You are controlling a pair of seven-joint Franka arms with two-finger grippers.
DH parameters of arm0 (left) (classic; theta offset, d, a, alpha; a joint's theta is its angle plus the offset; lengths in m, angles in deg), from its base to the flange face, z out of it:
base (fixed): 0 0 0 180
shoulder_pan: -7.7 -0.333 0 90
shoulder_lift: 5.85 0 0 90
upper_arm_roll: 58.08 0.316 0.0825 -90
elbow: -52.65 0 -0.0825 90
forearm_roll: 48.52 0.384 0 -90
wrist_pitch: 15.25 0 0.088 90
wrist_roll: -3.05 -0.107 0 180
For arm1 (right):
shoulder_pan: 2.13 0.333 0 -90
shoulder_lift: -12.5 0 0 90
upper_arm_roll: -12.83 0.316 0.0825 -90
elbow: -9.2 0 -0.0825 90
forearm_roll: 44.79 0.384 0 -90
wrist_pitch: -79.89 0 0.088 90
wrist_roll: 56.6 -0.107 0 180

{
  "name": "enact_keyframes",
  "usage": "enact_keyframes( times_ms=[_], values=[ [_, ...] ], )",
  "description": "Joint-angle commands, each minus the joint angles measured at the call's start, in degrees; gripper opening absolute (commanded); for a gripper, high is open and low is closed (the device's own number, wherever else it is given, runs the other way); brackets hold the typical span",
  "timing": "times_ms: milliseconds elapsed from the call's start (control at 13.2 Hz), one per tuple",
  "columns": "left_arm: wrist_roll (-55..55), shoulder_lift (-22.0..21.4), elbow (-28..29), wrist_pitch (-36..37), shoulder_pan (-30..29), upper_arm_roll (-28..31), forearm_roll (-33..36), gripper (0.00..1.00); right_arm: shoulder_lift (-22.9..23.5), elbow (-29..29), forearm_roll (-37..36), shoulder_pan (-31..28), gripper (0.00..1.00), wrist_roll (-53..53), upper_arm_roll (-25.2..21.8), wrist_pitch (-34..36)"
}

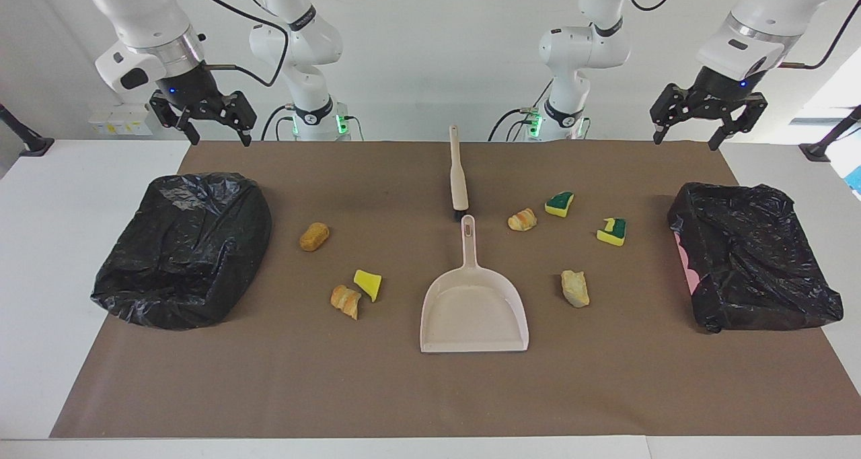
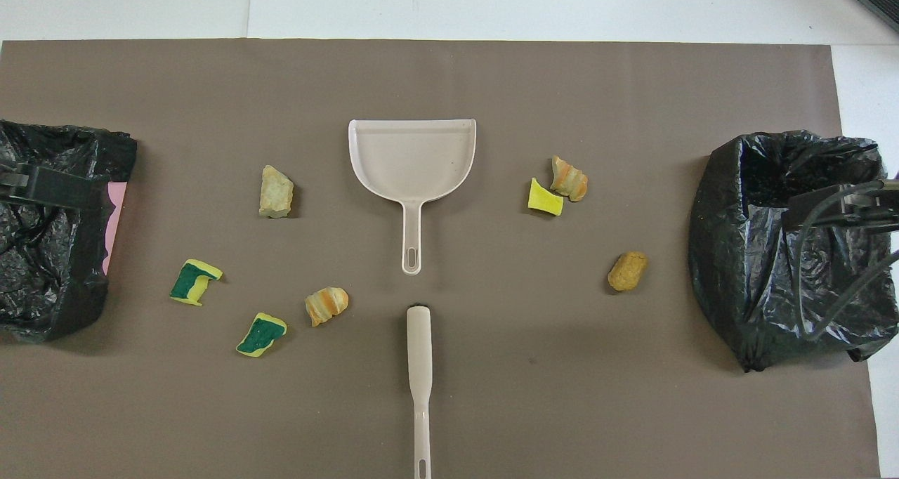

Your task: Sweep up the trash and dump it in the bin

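The brown mat covers most of the table, and everything of the task is laid on it. Two bins lined with black bags are set at its ends: the bin at the right arm's end lies below the right gripper, the bin at the left arm's end likewise below the left gripper. This layout probably gives each arm a bin within easy reach for dumping. Both grippers hang in the air above the bins, jaws spread wide and holding nothing; neither arm has yet begun on a tool.

The dustpan lies flat midway between the two grippers, well apart from both, its handle pointing toward the robots and its open mouth away from them. The brush lies in line with it, nearer the robots, its head just off the end of the pan's handle. The tools seem to be put centrally so that either arm may take either one.

The trash is scattered loose on the mat on both sides of the dustpan, none of it in the pan or a bin. Toward the left gripper's side are seen a beige chunk, two green-topped sponge bits and a striped bread-like piece. Toward the right gripper's side lie a golden-brown nugget, a plain yellow sponge bit and, touching or just beside it, another striped bread-like piece. All are small, irregular and look light.
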Motion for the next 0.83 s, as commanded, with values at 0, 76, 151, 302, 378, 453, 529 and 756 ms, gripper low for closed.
enact_keyframes(
  times_ms=[0,76,151,302,378,453,529,756],
  values=[
    [0.21,-1.26,0.95,0.85,-1.22,-1.47,0.71,1.00,-1.44,0.76,-0.22,-0.73,1.00,-0.95,-0.06,0.03],
    [0.21,-1.26,0.95,0.85,-0.96,-1.39,0.71,1.00,-1.44,0.76,-0.05,-0.91,1.00,-0.60,-0.06,-0.14],
    [0.30,-1.26,0.95,0.85,-0.69,-1.47,0.71,1.00,-1.35,0.67,0.47,-1.17,1.00,-0.42,0.03,-0.75],
    [0.39,-1.34,1.30,0.85,-0.60,-1.47,0.71,1.00,-0.48,0.58,1.01,-1.17,1.00,-0.34,0.20,-0.76],
    [0.47,-1.78,2.00,0.33,-0.60,-1.47,0.45,1.00,0.40,0.58,0.92,-0.74,1.00,-0.42,0.29,-0.84],
    [0.65,-2.74,3.75,-0.29,-0.51,-1.56,0.27,1.00,1.36,0.58,1.00,-0.39,1.00,-0.42,0.56,-0.84],
    [0.65,-4.14,5.77,-0.82,-0.43,-1.91,0.18,1.00,2.59,0.58,1.01,-0.12,1.00,-0.51,0.91,-1.37],
    [1.09,-8.36,12.79,-3.98,-0.43,-4.36,0.09,1.00,5.66,0.75,1.36,1.80,1.00,-1.21,3.10,-5.57]
  ],
)
